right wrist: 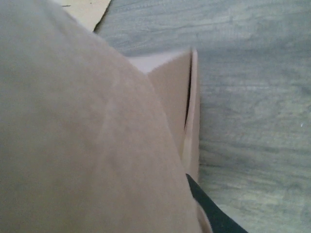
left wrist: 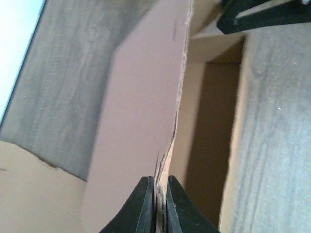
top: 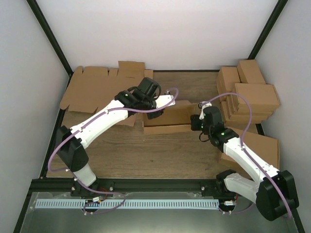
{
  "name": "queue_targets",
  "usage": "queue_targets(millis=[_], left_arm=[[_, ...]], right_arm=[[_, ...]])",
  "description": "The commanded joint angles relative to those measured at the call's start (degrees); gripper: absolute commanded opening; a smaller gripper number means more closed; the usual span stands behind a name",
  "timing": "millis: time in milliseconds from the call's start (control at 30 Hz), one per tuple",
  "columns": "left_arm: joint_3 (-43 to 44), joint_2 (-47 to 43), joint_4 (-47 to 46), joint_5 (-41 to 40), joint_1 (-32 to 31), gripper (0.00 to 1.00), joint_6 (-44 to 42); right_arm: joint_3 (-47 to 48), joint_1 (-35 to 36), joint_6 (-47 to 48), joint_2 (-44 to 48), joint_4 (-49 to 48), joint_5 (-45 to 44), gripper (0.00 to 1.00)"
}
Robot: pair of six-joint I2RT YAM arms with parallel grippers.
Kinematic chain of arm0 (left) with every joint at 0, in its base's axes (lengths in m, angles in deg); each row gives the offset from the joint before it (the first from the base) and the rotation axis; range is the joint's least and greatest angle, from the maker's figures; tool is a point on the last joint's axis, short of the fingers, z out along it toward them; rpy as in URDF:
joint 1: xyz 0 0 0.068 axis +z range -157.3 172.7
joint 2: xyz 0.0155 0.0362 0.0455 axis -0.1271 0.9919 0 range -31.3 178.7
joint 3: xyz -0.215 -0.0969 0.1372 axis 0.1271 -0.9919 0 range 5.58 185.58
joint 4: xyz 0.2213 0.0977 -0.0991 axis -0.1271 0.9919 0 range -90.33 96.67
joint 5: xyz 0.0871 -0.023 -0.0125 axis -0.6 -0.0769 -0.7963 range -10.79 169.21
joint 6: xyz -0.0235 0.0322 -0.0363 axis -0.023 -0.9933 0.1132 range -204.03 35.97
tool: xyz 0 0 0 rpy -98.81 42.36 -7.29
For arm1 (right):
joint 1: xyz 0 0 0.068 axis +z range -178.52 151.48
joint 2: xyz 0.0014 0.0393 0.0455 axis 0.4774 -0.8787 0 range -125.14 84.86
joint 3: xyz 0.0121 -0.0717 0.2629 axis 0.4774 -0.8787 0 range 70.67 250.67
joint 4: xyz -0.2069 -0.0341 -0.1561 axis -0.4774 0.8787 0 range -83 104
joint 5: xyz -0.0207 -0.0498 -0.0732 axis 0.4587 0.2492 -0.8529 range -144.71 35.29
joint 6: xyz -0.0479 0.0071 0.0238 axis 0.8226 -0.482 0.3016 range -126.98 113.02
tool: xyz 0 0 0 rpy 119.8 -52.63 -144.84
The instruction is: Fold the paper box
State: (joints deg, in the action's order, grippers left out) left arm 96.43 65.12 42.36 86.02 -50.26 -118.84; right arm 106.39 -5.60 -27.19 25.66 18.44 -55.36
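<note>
Up front on the worktop, right gripper meets the centred paper box at its right end. Its grip's hidden by cardboard, so can't tell. Further back, left gripper is pinched tight on a wall edge. I'd hold that wall upright while tucking.

Flat sheets, stacked cartons, wooden table
</note>
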Motion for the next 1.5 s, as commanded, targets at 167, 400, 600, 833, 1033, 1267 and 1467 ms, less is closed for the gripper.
queue_targets(millis=[167,400,600,833,1033,1267,1467], left_arm=[[-2.5,-1.1,0.3,2.2,-0.6,0.04,-3.9],[-3.2,-0.1,0.3,3.0,-2.2,0.04,-2.8],[-3.4,1.6,0.9,2.1,-4.2,0.04,-1.9],[-3.2,2.4,1.8,3.0,-5.1,0.04,-0.4],[-6.5,2.3,1.4,6.6,-5.3,0.05,2.3],[-11.4,2.6,-2.2,9.6,-5.6,0.12,6.1],[-11.8,1.8,-3.7,13.6,-5.4,0.59,10.6]], right_arm=[[4.7,0.7,-2.5,5.4,10.0,7.5,0.45],[7.6,0.7,-5.6,10.9,19.7,15.1,0.77],[11.6,0.7,-6.8,16.5,24.8,11.5,0.82],[16.1,0.4,-7.7,16.0,27.6,3.0,1.0],[20.4,-6.1,-5.2,8.5,26.1,9.5,1.0],[17.8,-9.9,-6.6,-0.5,17.7,12.9,0.97],[11.2,-10.0,-9.9,-6.5,10.4,19.0,0.86]])
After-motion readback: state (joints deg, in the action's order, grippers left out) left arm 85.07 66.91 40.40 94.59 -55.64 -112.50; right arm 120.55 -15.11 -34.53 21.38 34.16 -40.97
